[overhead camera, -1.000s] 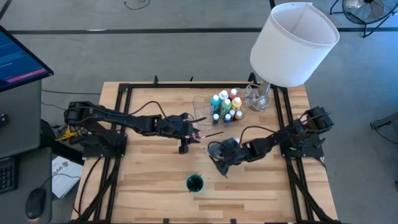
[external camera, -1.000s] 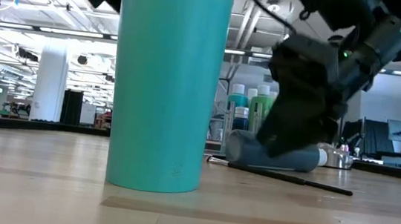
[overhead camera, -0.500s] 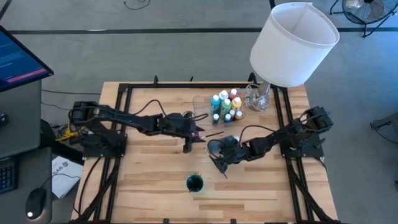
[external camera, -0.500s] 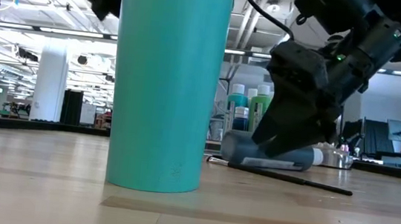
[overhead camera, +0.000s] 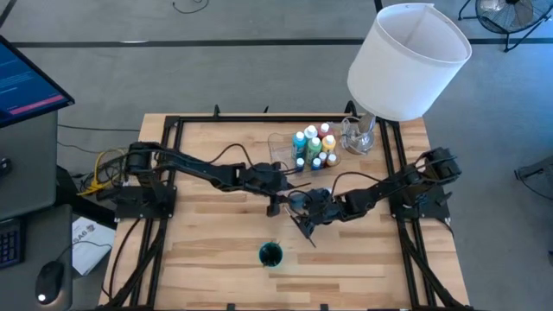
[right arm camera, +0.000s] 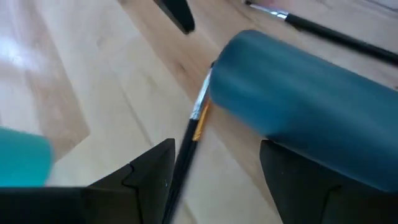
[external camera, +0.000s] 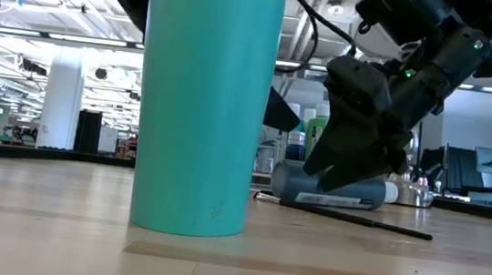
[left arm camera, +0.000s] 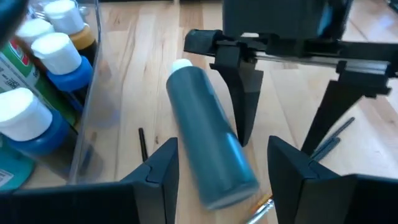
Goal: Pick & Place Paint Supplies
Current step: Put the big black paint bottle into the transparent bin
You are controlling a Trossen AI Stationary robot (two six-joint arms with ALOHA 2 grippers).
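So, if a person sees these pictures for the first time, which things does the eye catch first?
Probably the big white lampshade over the table's far right corner, and the teal cup that fills the low view. Next, at mid-table, the left gripper and right gripper, both open, meet over a dark teal bottle lying on its side beside a brush.

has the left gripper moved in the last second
Yes. In the high view the left gripper has moved right, away from the table's left edge, toward the right gripper.
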